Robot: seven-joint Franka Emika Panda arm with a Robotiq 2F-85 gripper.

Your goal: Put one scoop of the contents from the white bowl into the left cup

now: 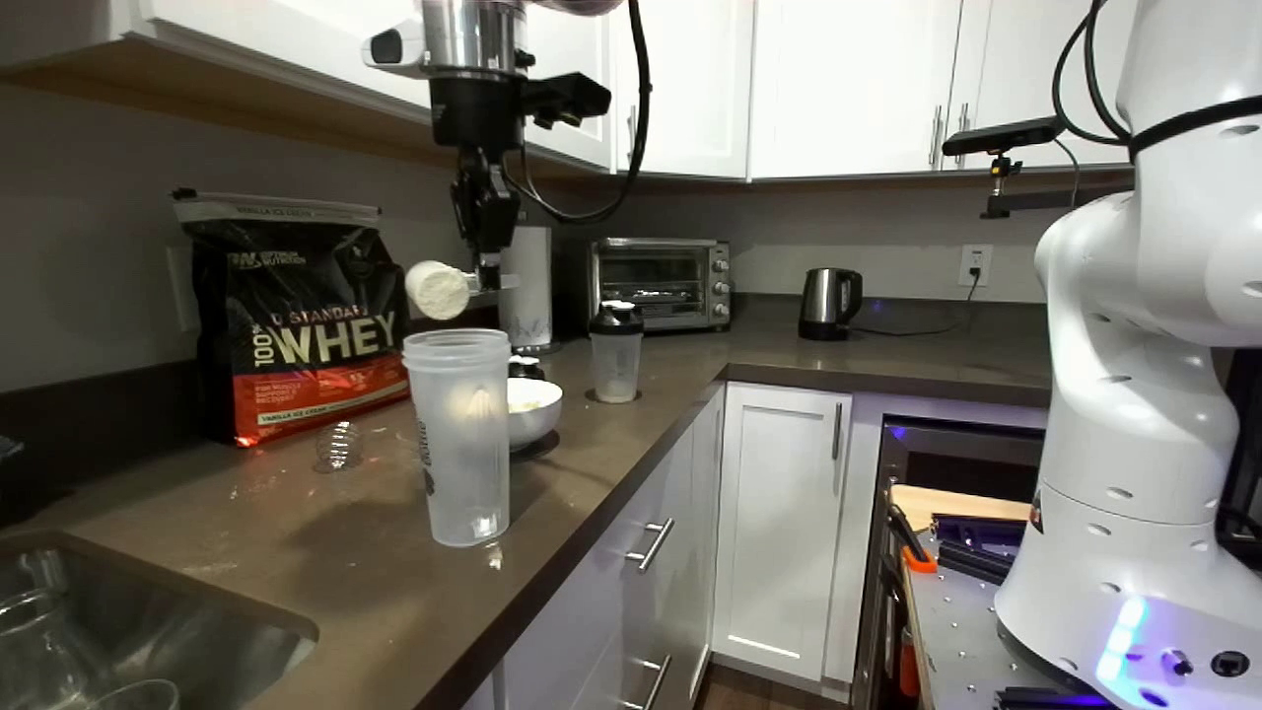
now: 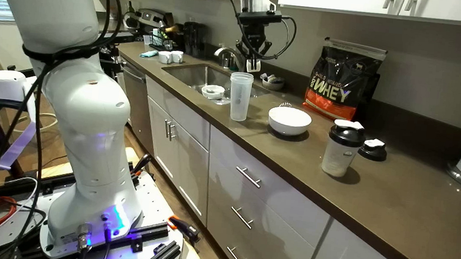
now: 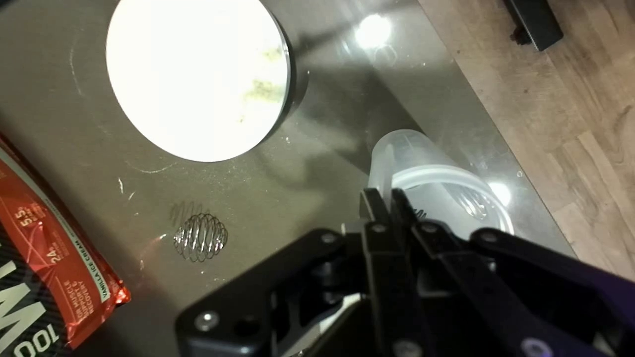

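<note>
In an exterior view, from the left: a whey bag [image 1: 296, 316]; the scoop [image 1: 416, 283], bearing pale powder [image 1: 443, 294], near the rim of the upright tall cup [image 1: 459, 459]; the gripper [image 1: 488, 279], clamped on the scoop's handle; the white bowl [image 1: 534, 422], partly hidden behind the cup

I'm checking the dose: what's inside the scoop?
In an exterior view, pale powder shows at the mouth of the scoop; how deep it goes is hidden behind the wall.
</note>
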